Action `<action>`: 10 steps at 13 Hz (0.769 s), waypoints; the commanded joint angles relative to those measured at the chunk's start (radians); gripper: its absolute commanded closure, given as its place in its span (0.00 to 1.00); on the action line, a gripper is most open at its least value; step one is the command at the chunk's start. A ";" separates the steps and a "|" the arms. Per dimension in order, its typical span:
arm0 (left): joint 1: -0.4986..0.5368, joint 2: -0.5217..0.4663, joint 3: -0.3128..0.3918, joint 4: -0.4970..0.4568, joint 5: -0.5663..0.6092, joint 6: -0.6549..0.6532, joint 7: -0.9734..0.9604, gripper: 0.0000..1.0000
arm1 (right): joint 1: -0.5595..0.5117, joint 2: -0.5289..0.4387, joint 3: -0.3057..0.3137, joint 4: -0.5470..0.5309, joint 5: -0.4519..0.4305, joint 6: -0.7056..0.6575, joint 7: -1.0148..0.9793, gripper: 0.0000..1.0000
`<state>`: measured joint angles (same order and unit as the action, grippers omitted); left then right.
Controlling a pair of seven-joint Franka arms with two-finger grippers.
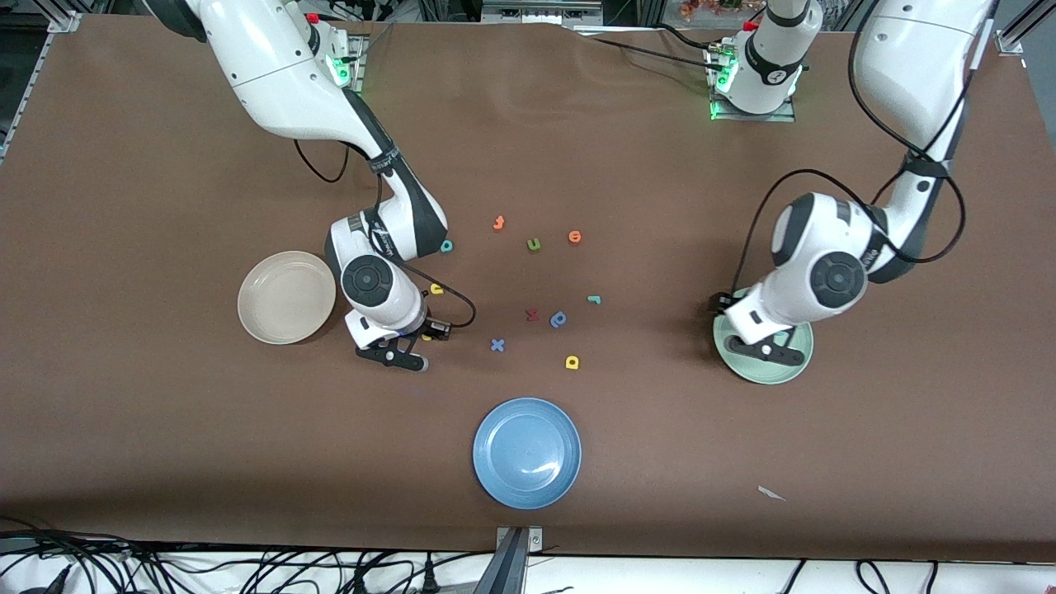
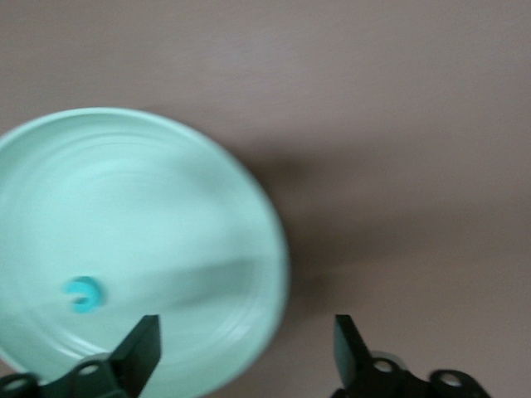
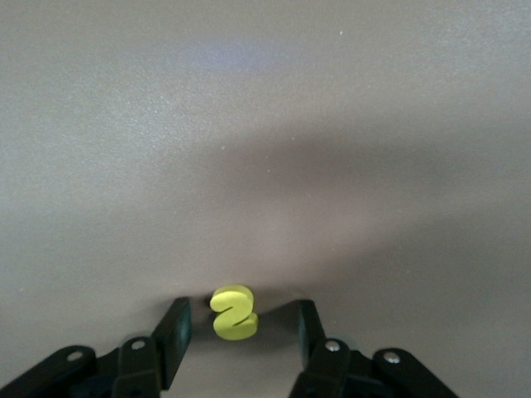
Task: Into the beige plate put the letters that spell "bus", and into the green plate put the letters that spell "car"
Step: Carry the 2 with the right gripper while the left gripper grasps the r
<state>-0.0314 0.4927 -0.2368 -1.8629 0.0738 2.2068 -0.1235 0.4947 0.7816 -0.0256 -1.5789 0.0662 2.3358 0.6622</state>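
My right gripper (image 1: pixel 404 353) (image 3: pixel 241 330) is down at the table beside the beige plate (image 1: pixel 286 297), open, with its jaws on either side of the yellow "s" (image 3: pixel 233 313) (image 1: pixel 426 337) and a gap on each side. The beige plate holds nothing. My left gripper (image 1: pixel 767 351) (image 2: pixel 246 352) hangs open over the green plate (image 1: pixel 742 367) (image 2: pixel 149 207), where the teal "c" (image 2: pixel 83 294) lies. On the table lie the yellow "u" (image 1: pixel 436 289), the teal "b" (image 1: pixel 446 246), the teal "r" (image 1: pixel 594 299) and the yellow "a" (image 1: pixel 572 361).
A blue plate (image 1: pixel 526 452) sits nearest the front camera. Other letters lie mid-table: an orange one (image 1: pixel 498 223), a green "u" (image 1: pixel 534 243), another orange one (image 1: pixel 575 238), a red one (image 1: pixel 532 314), a blue rounded one (image 1: pixel 558 319) and a blue "x" (image 1: pixel 497 345).
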 commanded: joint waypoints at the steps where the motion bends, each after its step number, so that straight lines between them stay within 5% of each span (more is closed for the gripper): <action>1: -0.021 -0.017 -0.090 -0.006 0.004 -0.013 -0.192 0.00 | -0.002 0.024 -0.002 0.031 0.024 -0.010 -0.027 0.54; 10: -0.260 0.154 -0.111 0.165 0.018 0.071 -0.389 0.00 | -0.005 0.035 -0.002 0.046 0.040 -0.004 -0.024 0.76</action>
<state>-0.2728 0.5922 -0.3627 -1.7411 0.0740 2.2402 -0.4851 0.4896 0.7812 -0.0297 -1.5711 0.0741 2.3317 0.6599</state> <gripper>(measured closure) 0.000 0.705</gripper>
